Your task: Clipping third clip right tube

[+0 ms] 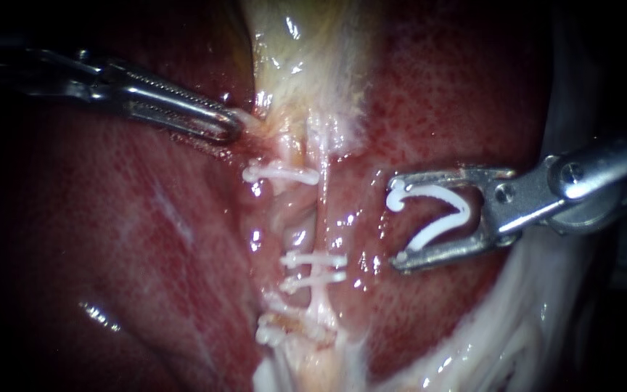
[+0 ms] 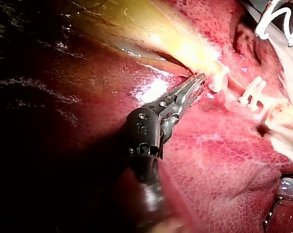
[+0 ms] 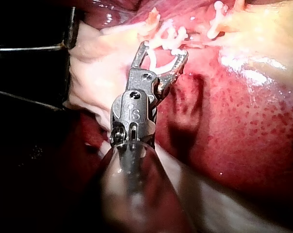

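OK, right instrument [image 1: 395, 221]: jaws gape, holding open white V-shaped plastic clip [image 1: 440, 194]. Advance to 9 o'clock, fully straddle thin pale right tube [image 1: 322, 210], then squeeze. Left instrument [image 1: 232, 131] pinches pale tissue [image 1: 257, 120].

The endoscope sits close over the tube [image 1: 322, 210] running 12 to 6 o'clock; both wrist cameras (behind their shafts [image 2: 148, 179]) share its clips [image 1: 313, 259].

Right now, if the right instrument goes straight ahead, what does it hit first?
The right instrument would probably meet the right tube, on its bare stretch above the two clips on it; the open clip it carries faces that spot. Depth is unclear: it may touch liver first.
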